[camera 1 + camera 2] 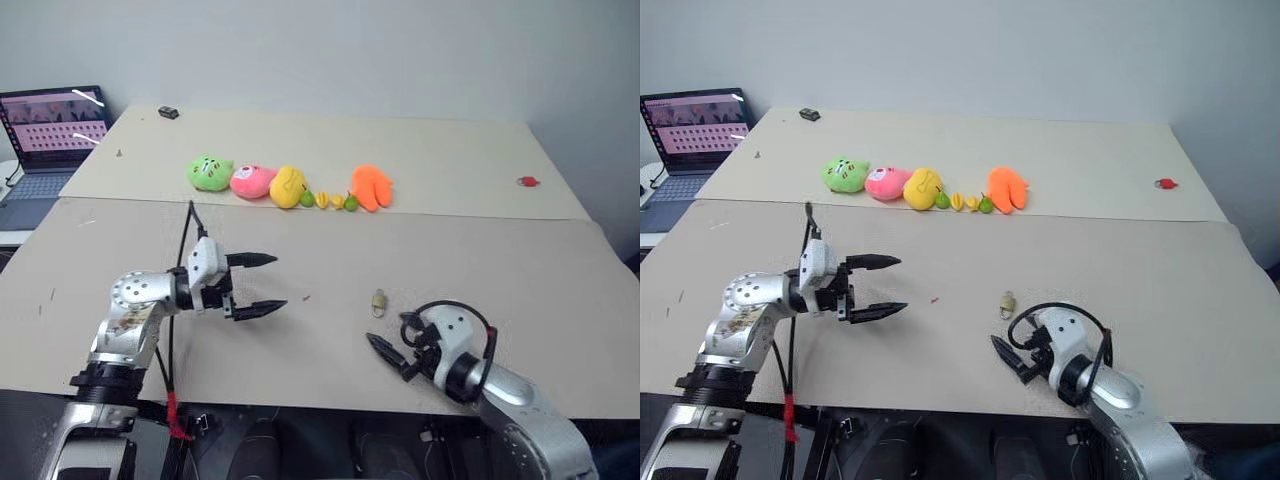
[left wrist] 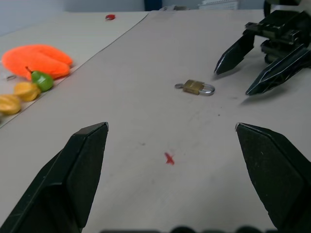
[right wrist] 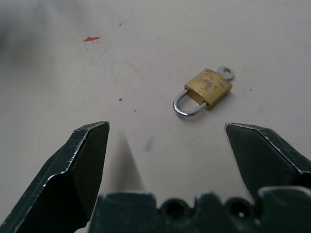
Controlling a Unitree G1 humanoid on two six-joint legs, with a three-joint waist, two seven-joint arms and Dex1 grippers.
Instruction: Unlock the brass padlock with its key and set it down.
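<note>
Brass padlock (image 3: 209, 87) lies flat on the bench (image 1: 450, 250), shackle shut, key (image 3: 225, 73) sticking out of its base. Right gripper (image 1: 392, 353) just beside it, not touching, fingers spread wide, empty. Left gripper (image 1: 262, 284) well apart, hovering over the bench, fingers wide, empty. A row of plush toys (image 1: 288, 186) lies at the far seam.
</note>
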